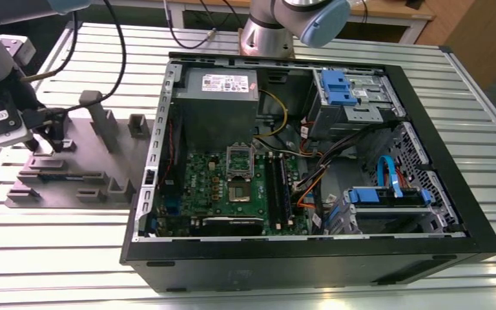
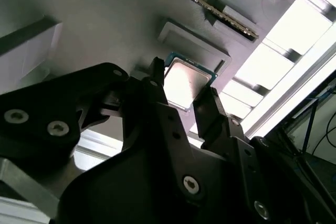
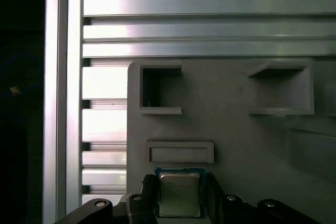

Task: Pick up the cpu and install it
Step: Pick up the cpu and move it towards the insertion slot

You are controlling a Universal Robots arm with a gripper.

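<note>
The cpu (image 3: 179, 193), a small square chip with a silvery top and a thin blue-green rim, lies flat at the edge of the grey parts holder (image 3: 231, 129). In the second wrist view the cpu (image 2: 185, 84) sits between my two black fingers. My gripper (image 3: 179, 195) straddles it, with a finger pressed to each side. In the exterior view my gripper (image 1: 48, 143) is down on the holder (image 1: 84, 165) at the view's left, beside the open computer case (image 1: 454, 161). The green motherboard (image 1: 230, 187) holds the socket (image 1: 238, 194), its silver frame (image 1: 238, 158) hinged up.
Upright posts and slots rise from the holder around my gripper (image 2: 184, 95). A grey power supply box (image 1: 217, 87) with a white label, blue drive bays (image 1: 338, 87) and loose cables (image 1: 317, 168) crowd the case. The slatted metal table (image 1: 67, 252) lies all around.
</note>
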